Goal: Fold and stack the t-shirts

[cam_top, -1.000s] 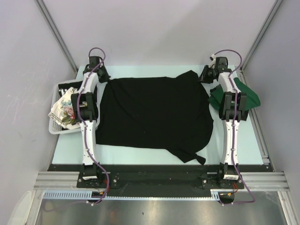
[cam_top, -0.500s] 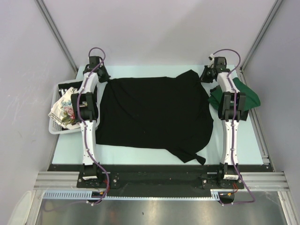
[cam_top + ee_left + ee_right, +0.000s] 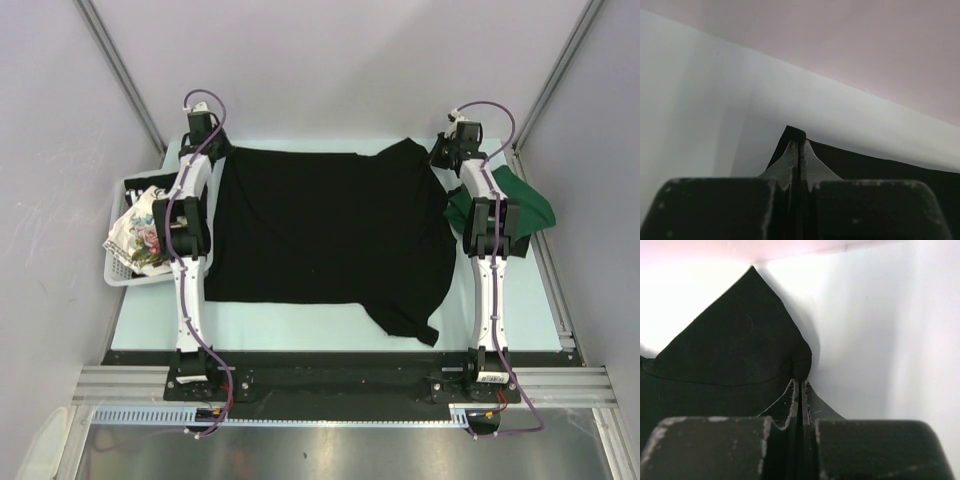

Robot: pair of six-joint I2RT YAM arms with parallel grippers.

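A large plain black t-shirt (image 3: 325, 235) lies spread over the middle of the table. My left gripper (image 3: 218, 152) pinches its far left corner (image 3: 795, 134), jaws shut on the cloth. At the far right my right gripper (image 3: 438, 155) is shut on the shirt's other far corner (image 3: 801, 362); a pointed flap of black cloth (image 3: 740, 335) rises beyond the fingers. Beside the right arm a dark green t-shirt (image 3: 525, 200) lies crumpled. A white floral-print t-shirt (image 3: 140, 238) sits in the basket at left.
A white slatted plastic basket (image 3: 122, 272) stands at the table's left edge beside the left arm. Grey walls and metal posts close in the back and sides. The table's far edge (image 3: 840, 100) runs just beyond both grippers.
The right gripper has shut on the shirt's far right corner. Both grippers have moved toward the back wall, pulling the black shirt's far edge straight and its near hem away from the front.
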